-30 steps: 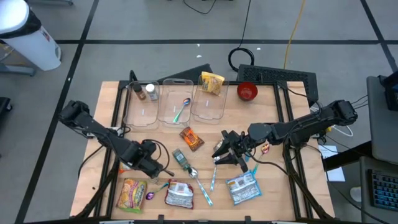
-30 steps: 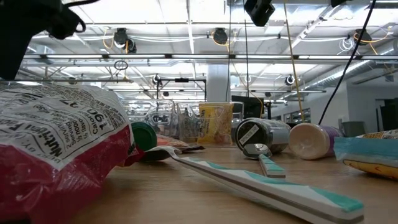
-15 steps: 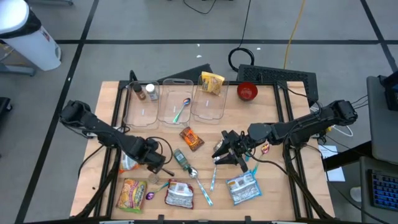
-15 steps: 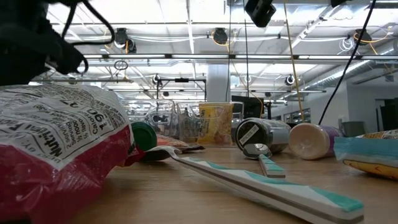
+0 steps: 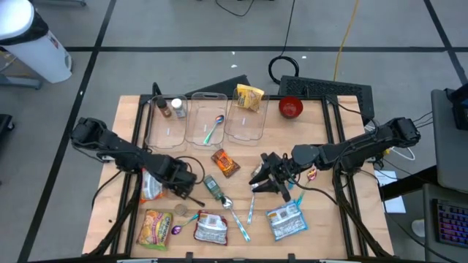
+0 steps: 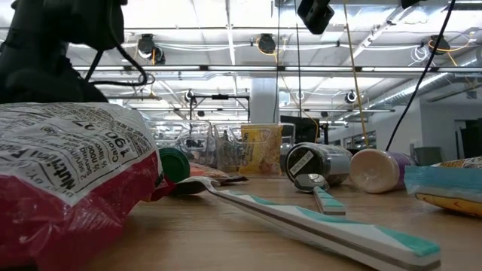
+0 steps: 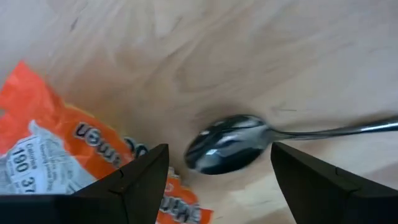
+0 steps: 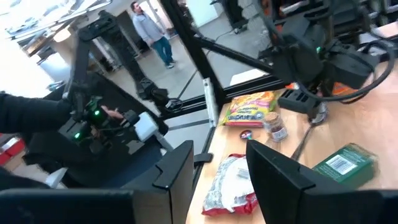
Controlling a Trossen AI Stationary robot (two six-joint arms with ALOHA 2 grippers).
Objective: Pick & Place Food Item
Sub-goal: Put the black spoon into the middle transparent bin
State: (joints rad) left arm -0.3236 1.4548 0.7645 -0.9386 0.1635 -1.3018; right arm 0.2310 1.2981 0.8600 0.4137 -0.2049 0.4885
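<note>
My left gripper (image 5: pixel 183 187) (image 7: pixel 217 158) points down, open, over a metal spoon's bowl (image 7: pixel 227 151) that lies on the wooden table. An orange packet (image 5: pixel 151 185) (image 7: pixel 56 155) lies flat just beside it, toward the table's left edge. Its fingers stand on either side of the bowl without touching it. My right gripper (image 5: pixel 257 183) (image 8: pixel 221 168) hovers level at mid-table, open, with nothing between its fingers. More food packs lie along the near edge: a yellow-green bag (image 5: pixel 156 228), a red-and-white bag (image 5: pixel 210 228) (image 6: pixel 68 181) and a blue-and-white bag (image 5: pixel 285 221).
Three clear bins (image 5: pixel 206 120) stand in a row at the far side; a yellow bag (image 5: pixel 249 96) lies at the right bin's far rim, beside a red bowl (image 5: pixel 290 107). A green can (image 5: pixel 213 188), a brown snack (image 5: pixel 225 162) and spoons (image 5: pixel 251 210) lie mid-table.
My left gripper has come down and shifted a little toward the far edge, its wrist turning somewhat, and has stayed open. The orange packet shows more fully beside it now. My right arm has kept still.
</note>
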